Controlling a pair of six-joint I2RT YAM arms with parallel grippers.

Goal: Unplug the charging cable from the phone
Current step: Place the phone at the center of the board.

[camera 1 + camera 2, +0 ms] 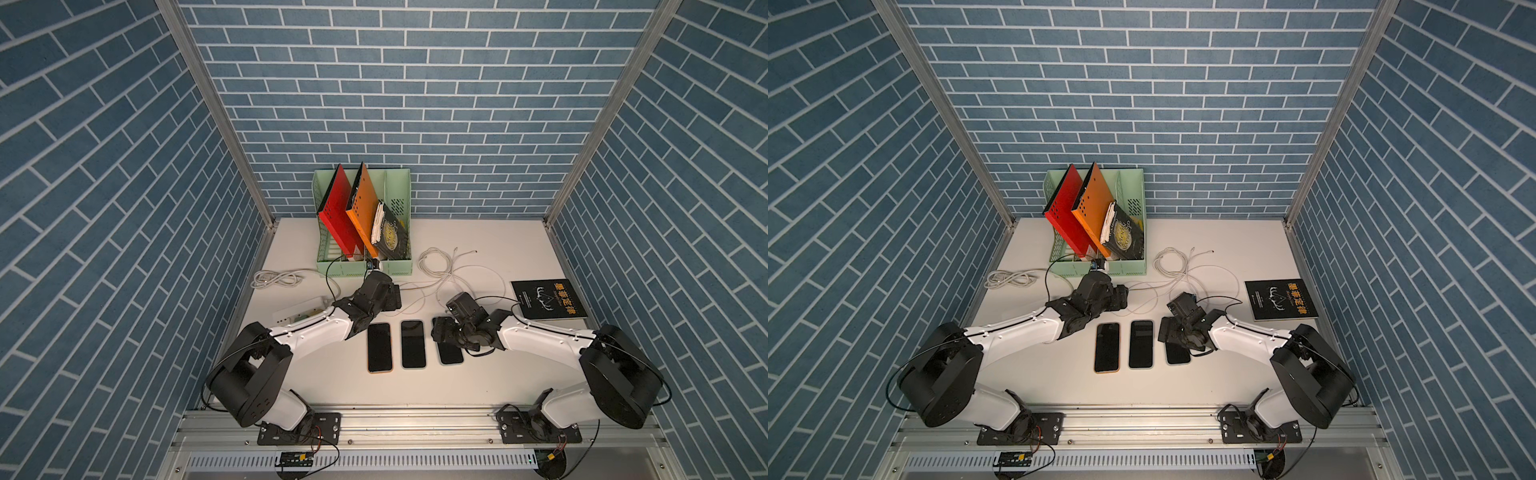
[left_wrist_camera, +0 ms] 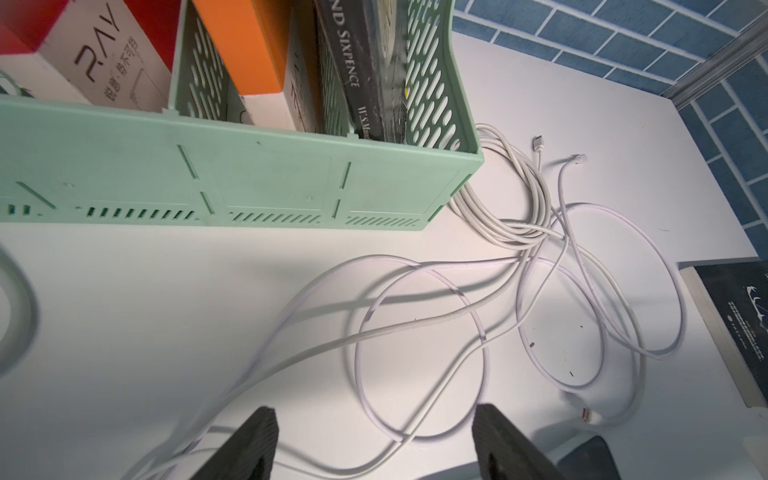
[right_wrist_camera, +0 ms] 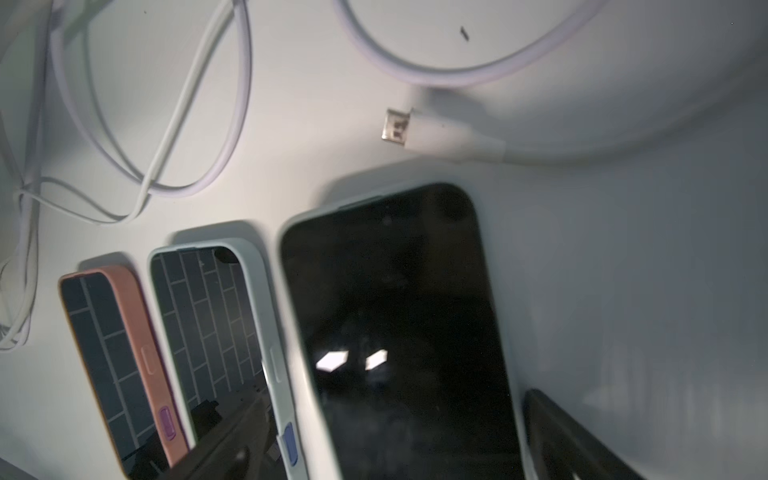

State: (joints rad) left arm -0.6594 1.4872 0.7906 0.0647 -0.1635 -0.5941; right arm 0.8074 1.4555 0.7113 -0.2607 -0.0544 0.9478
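- The right gripper (image 3: 386, 415) hangs low over the rightmost phone (image 3: 399, 332). Its jaws are spread wider than the phone, with one finger showing past each long edge, and it grasps nothing.
- The left gripper (image 2: 374, 411) is also spread wide above loose cable loops (image 2: 415, 316) near the rack, and it is empty.
- The charging cable (image 3: 440, 133) is out of the phone. Its white plug lies on the table (image 1: 478, 374) just beyond the phone's end, with the metal tip bare.
- The phone has a dark screen and a pale case. It lies flat at the right end of a row of three, beside the middle phone (image 3: 208, 332) and the orange-cased phone (image 3: 108, 340).
- The mint-green file rack (image 1: 361, 268) stands at the back of the table. A red book (image 1: 338, 208), an orange book (image 1: 363, 203) and a dark book (image 1: 392, 232) lean inside it.
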